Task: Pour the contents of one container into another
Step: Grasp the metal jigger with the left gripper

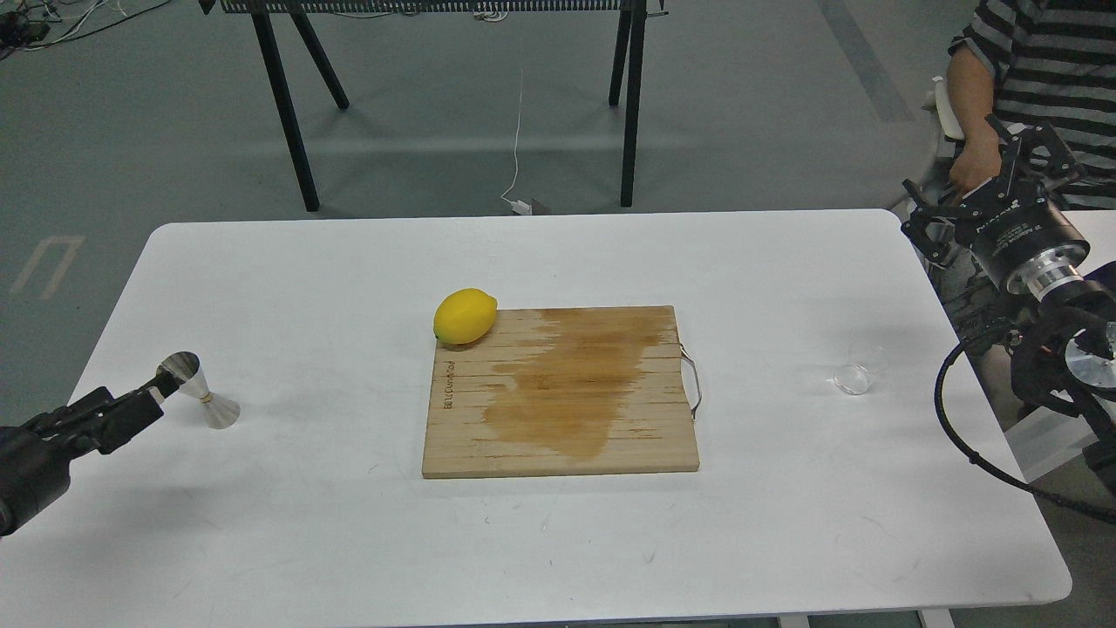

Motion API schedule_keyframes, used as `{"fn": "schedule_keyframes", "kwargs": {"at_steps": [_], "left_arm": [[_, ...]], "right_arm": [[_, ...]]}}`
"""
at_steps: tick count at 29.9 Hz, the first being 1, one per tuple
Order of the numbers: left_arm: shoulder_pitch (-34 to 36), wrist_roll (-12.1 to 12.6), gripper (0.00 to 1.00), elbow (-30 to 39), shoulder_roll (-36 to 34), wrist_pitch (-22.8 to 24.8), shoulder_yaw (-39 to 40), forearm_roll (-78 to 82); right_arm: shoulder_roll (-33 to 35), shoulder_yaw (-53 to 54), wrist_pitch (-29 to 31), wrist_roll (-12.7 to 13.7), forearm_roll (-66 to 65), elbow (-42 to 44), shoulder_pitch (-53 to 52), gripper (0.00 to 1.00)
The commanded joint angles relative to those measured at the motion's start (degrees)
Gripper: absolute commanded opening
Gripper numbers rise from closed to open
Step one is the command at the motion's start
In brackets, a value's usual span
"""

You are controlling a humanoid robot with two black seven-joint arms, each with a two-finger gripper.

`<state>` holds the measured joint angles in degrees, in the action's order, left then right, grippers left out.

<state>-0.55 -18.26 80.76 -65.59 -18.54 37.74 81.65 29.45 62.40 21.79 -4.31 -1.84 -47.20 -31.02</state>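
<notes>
The steel jigger [200, 392] stands upright on the white table [349, 541] at the left. My left gripper [148, 394] comes in from the left edge. Its dark fingertips reach the left side of the jigger's upper cone; the fingers are seen edge-on as one dark wedge, so I cannot tell their gap or whether they touch it. The small clear glass cup [856, 371] stands far off at the right of the table. My right gripper [969, 187] hangs beyond the table's right edge, behind and above the cup, fingers spread with nothing between them.
A wooden cutting board [628, 436] with a dark wet stain and a wire handle lies mid-table. A yellow lemon [465, 316] rests at its back left corner. A person in a striped shirt [1042, 61] sits at the back right, hand close to my right gripper.
</notes>
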Motion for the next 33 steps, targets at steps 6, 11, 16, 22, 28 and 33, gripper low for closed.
{"fn": "schedule_keyframes", "kwargs": {"at_steps": [6,11,16,22,28,33], "left_arm": [[0.2,1.4,0.99,-7.2,7.1,-1.9,0.0,9.9],[0.5,2.2,0.98,-10.6,9.6,-1.9,0.1,10.8],[2.0,2.4,0.98,-14.7,13.0,-2.0,0.0,13.1],[5.6,2.4,0.97,-19.7,16.5,-2.0,-0.1,14.5],[8.0,2.3,0.97,-24.1,19.8,-1.9,-0.1,16.3],[9.4,2.3,0.97,-27.1,22.6,-1.9,-0.1,18.2]], "right_arm": [[0.1,0.3,0.0,0.0,0.0,0.0,-0.1,0.99],[0.1,0.5,0.0,0.0,0.0,0.1,-0.2,0.99],[0.1,0.5,0.0,0.0,0.0,0.1,-0.3,0.99],[0.2,0.6,-0.1,0.0,0.0,0.0,-0.3,0.99],[0.4,0.8,-0.1,0.0,0.0,0.0,-0.3,0.99],[0.6,0.8,-0.1,0.0,0.0,0.0,-0.3,0.99]]}}
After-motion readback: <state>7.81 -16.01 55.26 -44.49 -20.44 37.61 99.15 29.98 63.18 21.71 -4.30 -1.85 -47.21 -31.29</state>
